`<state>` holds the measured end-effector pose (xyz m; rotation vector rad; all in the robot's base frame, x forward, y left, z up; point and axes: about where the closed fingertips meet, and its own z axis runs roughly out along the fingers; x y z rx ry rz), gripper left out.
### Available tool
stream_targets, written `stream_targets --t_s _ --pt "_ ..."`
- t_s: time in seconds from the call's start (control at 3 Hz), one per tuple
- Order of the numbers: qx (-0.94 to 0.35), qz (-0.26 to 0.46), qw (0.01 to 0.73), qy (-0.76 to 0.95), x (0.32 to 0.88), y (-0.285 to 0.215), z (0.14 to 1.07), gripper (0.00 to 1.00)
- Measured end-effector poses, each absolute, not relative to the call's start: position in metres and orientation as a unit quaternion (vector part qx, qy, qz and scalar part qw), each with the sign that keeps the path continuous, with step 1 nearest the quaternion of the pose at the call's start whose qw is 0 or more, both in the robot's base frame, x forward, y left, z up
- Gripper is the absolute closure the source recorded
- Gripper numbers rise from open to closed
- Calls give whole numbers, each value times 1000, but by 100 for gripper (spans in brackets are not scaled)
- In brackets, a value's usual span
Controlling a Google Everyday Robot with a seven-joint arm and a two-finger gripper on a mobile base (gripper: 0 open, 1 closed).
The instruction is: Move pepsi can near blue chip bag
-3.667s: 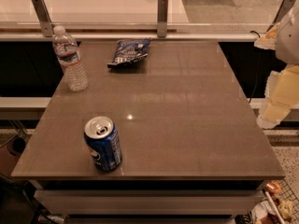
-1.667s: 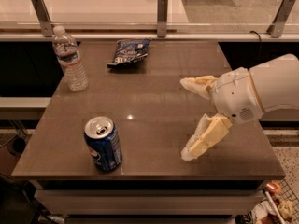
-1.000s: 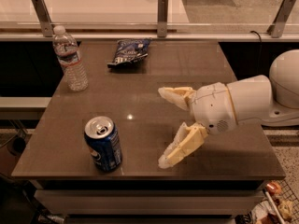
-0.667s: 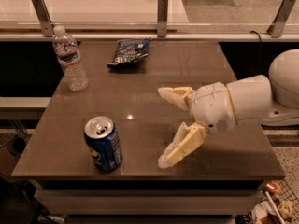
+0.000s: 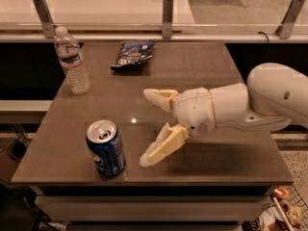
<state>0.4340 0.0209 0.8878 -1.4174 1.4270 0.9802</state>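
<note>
gripper (image 5: 143,127) has crept left toward the pepsi can (image 5: 106,148), fingers spread wide to straddle it, not yet touching. can upright near the table (image 5: 216,66) front-left edge; blue chip bag (image 5: 132,54) far back, well apart.

The arm (image 5: 276,97) is a smooth white shell: a bulbous housing narrowing into a cylindrical wrist (image 5: 226,110), with a thin tan seam between sections. The pincer (image 5: 144,127), above the middle of the table (image 5: 216,66), has two pale cream-yellow fingers (image 5: 163,146), wedge-shaped and tapering, spread apart. A small dark dot, perhaps a screw, marks the wrist.
</note>
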Motion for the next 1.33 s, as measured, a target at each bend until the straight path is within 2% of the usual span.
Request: stream_targets --t_s 0.33,1.33 --pt "-563 413 449 558 435 38 883 0" --pt "-546 437 475 534 408 49 882 0"
